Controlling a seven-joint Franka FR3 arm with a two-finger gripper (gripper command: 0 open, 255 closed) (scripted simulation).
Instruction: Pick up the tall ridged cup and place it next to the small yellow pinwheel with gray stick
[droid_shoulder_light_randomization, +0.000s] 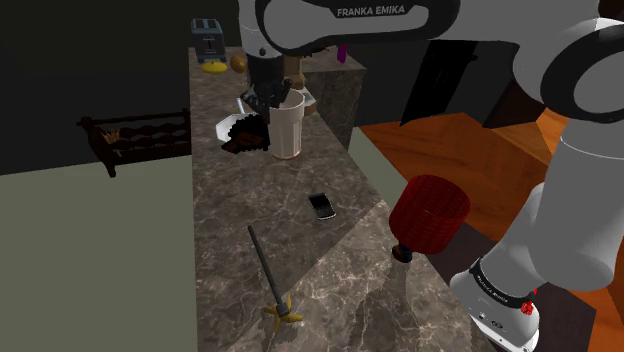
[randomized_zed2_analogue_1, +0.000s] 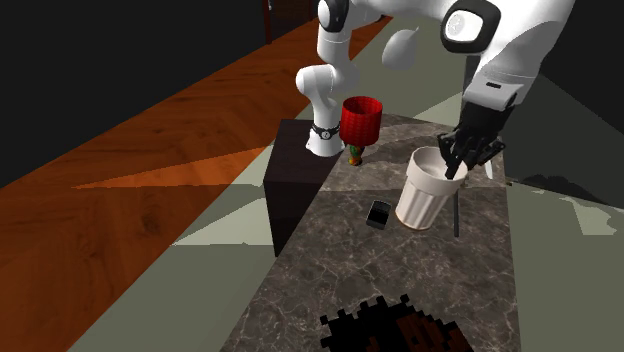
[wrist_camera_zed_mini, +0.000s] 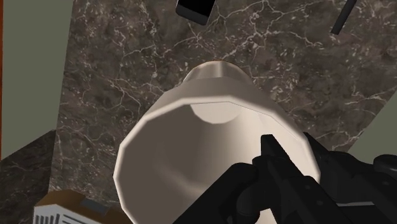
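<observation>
Carrying along the counter (droid_shoulder_light_randomization: 250, 190) calls for a straight lift first: the cup (droid_shoulder_light_randomization: 288, 128) stands upright, far from the stand, with the gripper (droid_shoulder_light_randomization: 275, 100) jaws clamped on its rim wall; keep it level, lowering just beside the pinwheel (droid_shoulder_light_randomization: 268, 272) without touching it

Veined stone counter (droid_shoulder_light_randomization: 230, 200), phone (droid_shoulder_light_randomization: 321, 206), pinwheel (droid_shoulder_light_randomization: 272, 275) (lying flat), toaster (droid_shoulder_light_randomization: 207, 35)
</observation>
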